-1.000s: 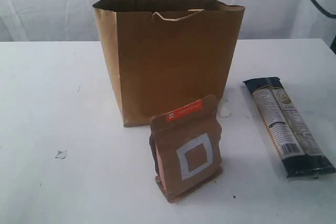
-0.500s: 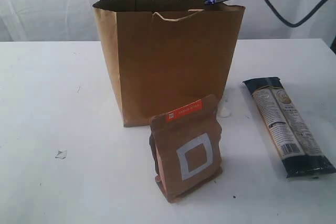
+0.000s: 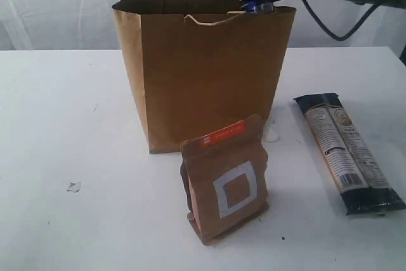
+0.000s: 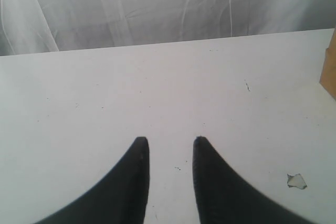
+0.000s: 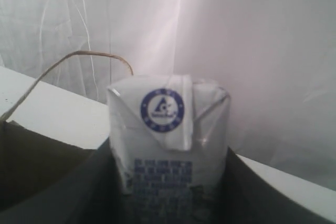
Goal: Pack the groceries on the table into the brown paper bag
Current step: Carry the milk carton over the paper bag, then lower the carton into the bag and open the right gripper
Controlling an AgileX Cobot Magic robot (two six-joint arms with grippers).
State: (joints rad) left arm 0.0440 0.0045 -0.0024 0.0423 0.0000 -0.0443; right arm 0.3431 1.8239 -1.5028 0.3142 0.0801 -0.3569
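Drop-in step: right gripper (image 3: 255, 4) was clamped on a white carton (image 5: 165, 129), held over the open mouth of the paper bag (image 3: 203, 74). Next move probably needs to clear the rim and handles, then release. Left gripper (image 4: 169, 148) was over the table (image 3: 63, 125), jaws apart, empty. Pouch (image 3: 225, 182) and long packet (image 3: 346, 153) were on the table, unpacked. Carton had a round blue logo, print unreadable.

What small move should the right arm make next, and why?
Probably move further left over the bag's mouth, then release. The right gripper holds a white carton with blue print over the open brown paper bag, about level with its rim, so the carton seems not yet far enough over the mouth to drop safely.
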